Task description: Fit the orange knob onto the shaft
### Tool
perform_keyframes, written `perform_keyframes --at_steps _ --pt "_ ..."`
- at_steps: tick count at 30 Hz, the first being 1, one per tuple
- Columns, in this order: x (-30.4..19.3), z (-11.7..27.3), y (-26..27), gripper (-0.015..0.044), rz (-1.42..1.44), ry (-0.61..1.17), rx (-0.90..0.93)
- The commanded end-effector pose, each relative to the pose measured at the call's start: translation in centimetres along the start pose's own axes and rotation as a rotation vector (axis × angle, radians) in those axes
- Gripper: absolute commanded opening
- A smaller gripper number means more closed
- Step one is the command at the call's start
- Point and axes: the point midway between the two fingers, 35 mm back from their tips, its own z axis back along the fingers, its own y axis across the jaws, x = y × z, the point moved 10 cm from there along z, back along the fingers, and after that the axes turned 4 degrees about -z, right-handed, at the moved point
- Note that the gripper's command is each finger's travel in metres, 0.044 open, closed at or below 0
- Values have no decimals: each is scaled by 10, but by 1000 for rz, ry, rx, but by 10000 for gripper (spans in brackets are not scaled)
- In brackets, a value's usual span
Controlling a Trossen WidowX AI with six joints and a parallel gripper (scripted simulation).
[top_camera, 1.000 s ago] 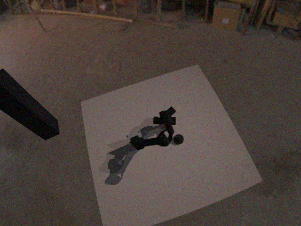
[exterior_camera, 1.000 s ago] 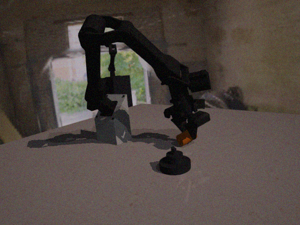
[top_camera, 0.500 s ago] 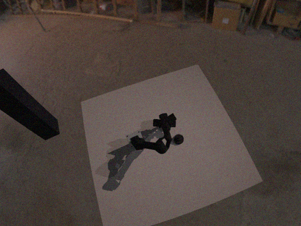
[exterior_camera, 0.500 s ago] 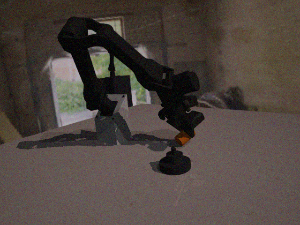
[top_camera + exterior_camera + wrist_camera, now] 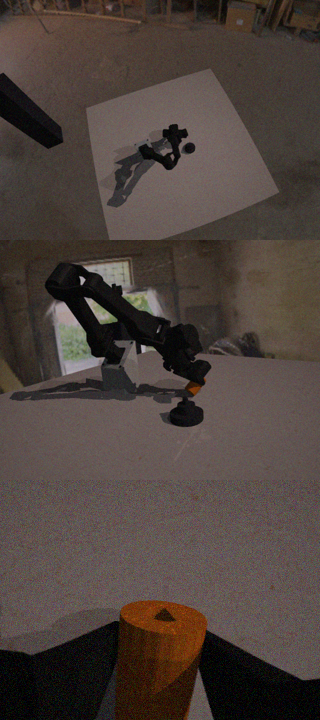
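The orange knob [image 5: 194, 389] [image 5: 160, 652] is held tilted, off the table. The dark hole [image 5: 164, 614] in its end face shows in the wrist view. My gripper [image 5: 198, 383] [image 5: 159, 633] is shut on the knob's sides, one dark finger on each side. The dark round pedestal [image 5: 189, 147] [image 5: 186, 417] stands on the table with its short shaft [image 5: 185, 399] upright. In the exterior view the knob appears just above and behind the shaft; in the top view the arm's hand is beside the pedestal and hides the knob. The shaft's flat side cannot be made out.
The pale table top [image 5: 219, 180] [image 5: 103, 441] carries the arm's light grey base mount [image 5: 117, 378], which stands to the left of the pedestal in the exterior view. Long arm shadows fall across the table. A dark beam [image 5: 28, 113] shows at the left in the top view.
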Motion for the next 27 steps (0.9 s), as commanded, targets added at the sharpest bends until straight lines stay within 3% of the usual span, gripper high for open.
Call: perform_keyframes --at_steps 1,27 --pt "-10 3 0 179 7 -63 4" --pt "-69 5 -4 179 10 -448 37"
